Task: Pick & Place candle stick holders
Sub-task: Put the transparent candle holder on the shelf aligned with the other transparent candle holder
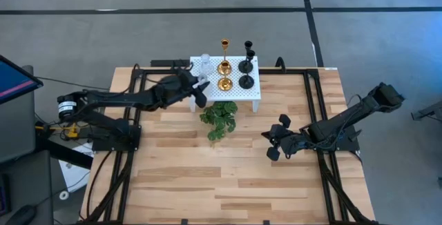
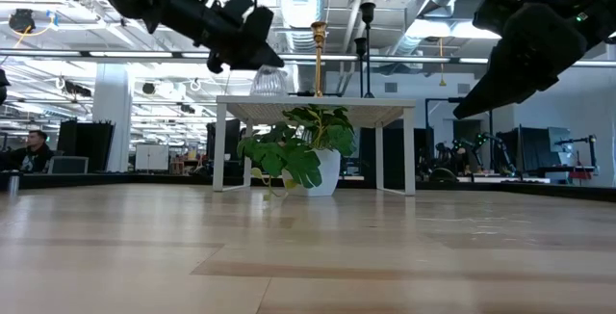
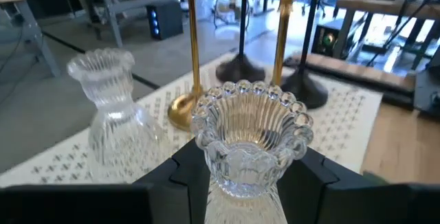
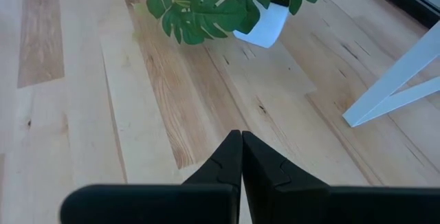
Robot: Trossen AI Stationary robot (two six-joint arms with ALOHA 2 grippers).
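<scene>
Glass is the hazard: the left gripper pinches a scalloped clear holder between its fingers, held over the near edge of the white perforated stand in the upper centre of the high view. The second clear holder stands just beside it, with gold holders and black holders behind. A slip on the smooth ribbed glass, or a sideways swing, could topple the neighbours. The right gripper, fingers pressed together, waits over bare wood near the plant.

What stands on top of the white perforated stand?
On the stand: two gold holders, two black holders, one clear glass holder. The left gripper holds another; its base is hidden.
</scene>
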